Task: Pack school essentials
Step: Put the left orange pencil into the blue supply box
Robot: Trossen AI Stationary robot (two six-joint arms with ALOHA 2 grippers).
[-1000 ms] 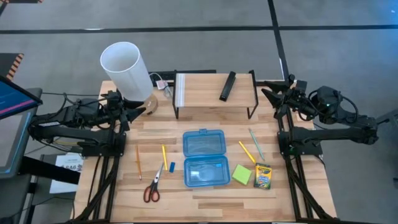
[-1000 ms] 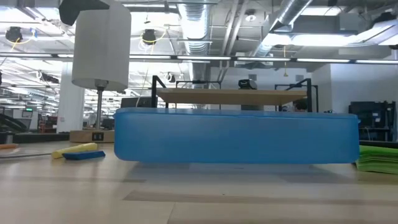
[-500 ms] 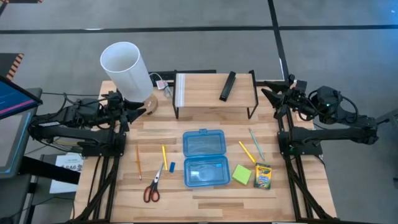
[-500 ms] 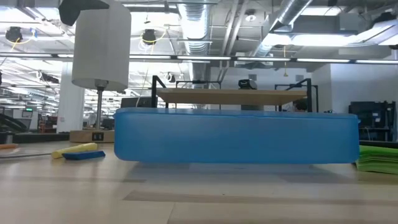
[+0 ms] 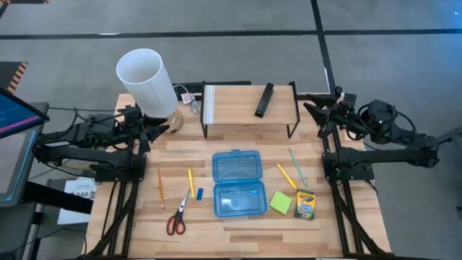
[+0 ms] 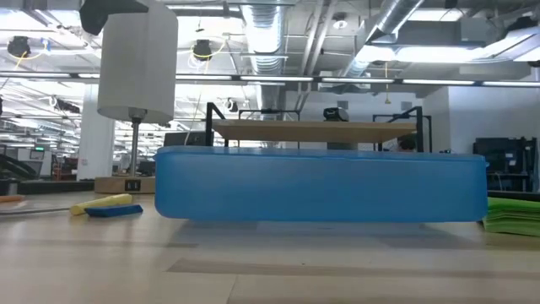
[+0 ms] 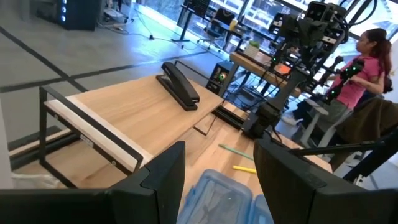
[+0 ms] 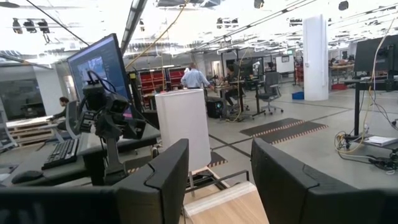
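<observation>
An open blue plastic case [image 5: 236, 183] lies flat at the table's middle, both halves facing up. To its left lie an orange pencil [image 5: 160, 188], a yellow pencil [image 5: 190, 183], a small blue eraser [image 5: 200, 193] and red-handled scissors [image 5: 176, 217]. To its right lie another yellow pencil [image 5: 286, 175], a pale green pen [image 5: 297, 166], a green sticky-note pad [image 5: 281, 202] and a crayon box [image 5: 305, 204]. My left gripper [image 5: 159, 130] hangs open above the table's far left. My right gripper [image 5: 312, 110] hangs open above the far right. Both [image 7: 217, 149] [image 8: 217, 144] hold nothing.
A wooden shelf on a black frame [image 5: 249, 105] stands at the table's far middle with a slim black bar [image 5: 264, 100] on it. A tall white cylinder [image 5: 148, 83] stands at the far left corner. A person [image 7: 367, 59] is in the room beyond the table.
</observation>
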